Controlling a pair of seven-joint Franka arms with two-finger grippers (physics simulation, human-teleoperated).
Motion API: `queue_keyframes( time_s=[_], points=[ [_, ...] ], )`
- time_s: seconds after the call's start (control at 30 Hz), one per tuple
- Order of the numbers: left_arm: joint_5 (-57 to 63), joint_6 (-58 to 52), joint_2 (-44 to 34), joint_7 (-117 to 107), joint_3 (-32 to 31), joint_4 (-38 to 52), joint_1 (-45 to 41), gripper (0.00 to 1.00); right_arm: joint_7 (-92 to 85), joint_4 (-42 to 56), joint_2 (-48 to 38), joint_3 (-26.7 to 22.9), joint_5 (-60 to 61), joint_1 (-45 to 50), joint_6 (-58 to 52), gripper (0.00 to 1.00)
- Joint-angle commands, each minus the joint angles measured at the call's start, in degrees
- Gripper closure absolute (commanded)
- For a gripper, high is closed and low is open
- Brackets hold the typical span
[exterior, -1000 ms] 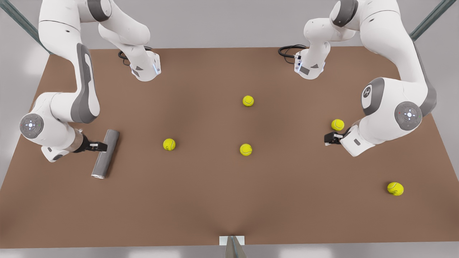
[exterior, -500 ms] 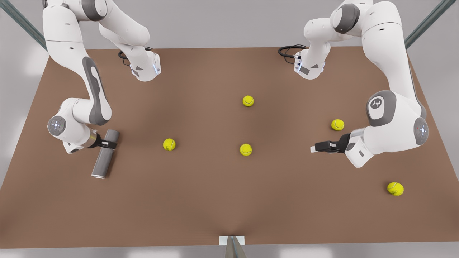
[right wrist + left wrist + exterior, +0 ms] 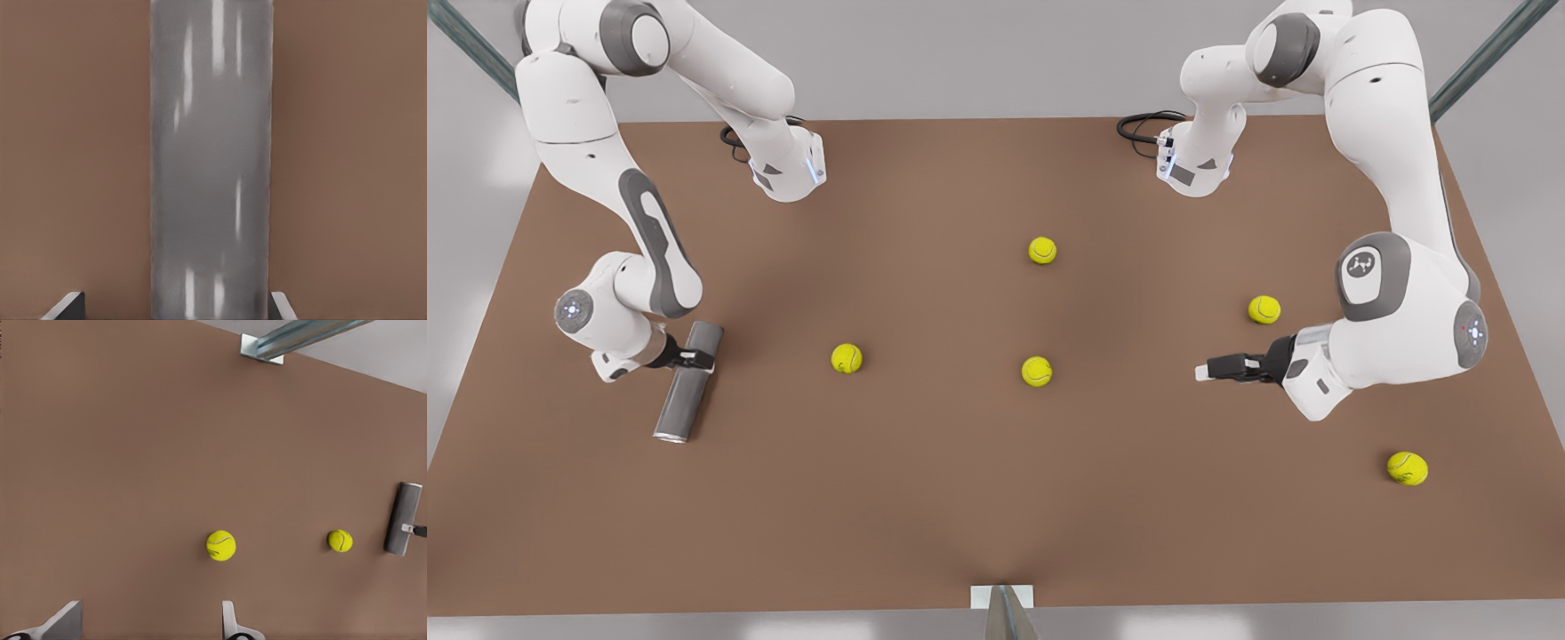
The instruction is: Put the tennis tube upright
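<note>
In the front view, the right arm sits at about 9 o'clock on the table. Its right gripper [image 3: 696, 359] reaches across the tennis tube [image 3: 685, 391], and the dark fingers cover a short band of the tube's upper half. The tube is a plain grey cylinder lying flat on the table. Its long axis runs from 1 o'clock to 7 o'clock, and the silvery rim is at the 7 o'clock end.

In the right wrist view, the tube [image 3: 211, 167] has a smooth, glossy wall with pale streaks of light, and both ends are cut off by the frame. The right gripper's [image 3: 175, 303] fingers stand apart, one on each side of the tube. One pale fingertip [image 3: 279, 305] sits just beside the wall, while the other shows a strip of bare table between itself and the tube.

The table [image 3: 960, 498] is matte brown and even. Five fuzzy yellow-green tennis balls lie well apart on it:
- one near the centre-left [image 3: 847, 358]
- one at the centre [image 3: 1037, 371]
- one toward 12 o'clock [image 3: 1042, 250]
- one at 3 o'clock [image 3: 1264, 309]
- one at 4 o'clock [image 3: 1407, 468]

A small metal bracket [image 3: 1003, 597] sits at the 6 o'clock edge. Black cables [image 3: 1143, 124] coil by the arm base near 1 o'clock. The walls behind are pale grey.

The left gripper [image 3: 1209, 369] hangs near 3 o'clock, holding nothing. The left wrist view shows the left gripper's [image 3: 148, 623] fingers spread wide, with only their tips in frame.
</note>
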Motion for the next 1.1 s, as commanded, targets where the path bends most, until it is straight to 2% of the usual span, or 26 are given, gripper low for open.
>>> queue_keyframes(
  time_s=[0.0, 0.23, 0.87, 1.03, 1.07],
  points=[
    [0.4, 0.0, 0.0, 0.0, 0.1, 0.1, 0.0, 0.01, 0.0, -0.2, -0.1, 0.1, 0.0, -0.2, 0.0, 0.00],
    [2.4, -0.9, 0.2, 0.0, 0.2, -0.3, 2.2, 0.01, 0.6, -0.7, 1.8, 0.0, -0.8, -1.2, 2.9, 0.00],
    [2.5, -2.0, 0.9, -1.7, 0.0, -0.5, 1.1, 0.01, 1.0, -1.0, 5.3, 0.0, -0.9, -1.0, 6.9, 0.00],
    [2.5, -1.9, 0.9, -1.6, 0.0, -0.4, 1.7, 0.01, 1.1, -1.1, 5.1, -0.2, -0.9, -0.9, 6.9, 0.11],
    [2.5, -1.8, 0.7, -1.5, 0.0, -0.3, 1.8, 0.01, 1.1, -1.1, 5.1, -0.2, -0.9, -0.9, 6.9, 0.18]
  ],
)
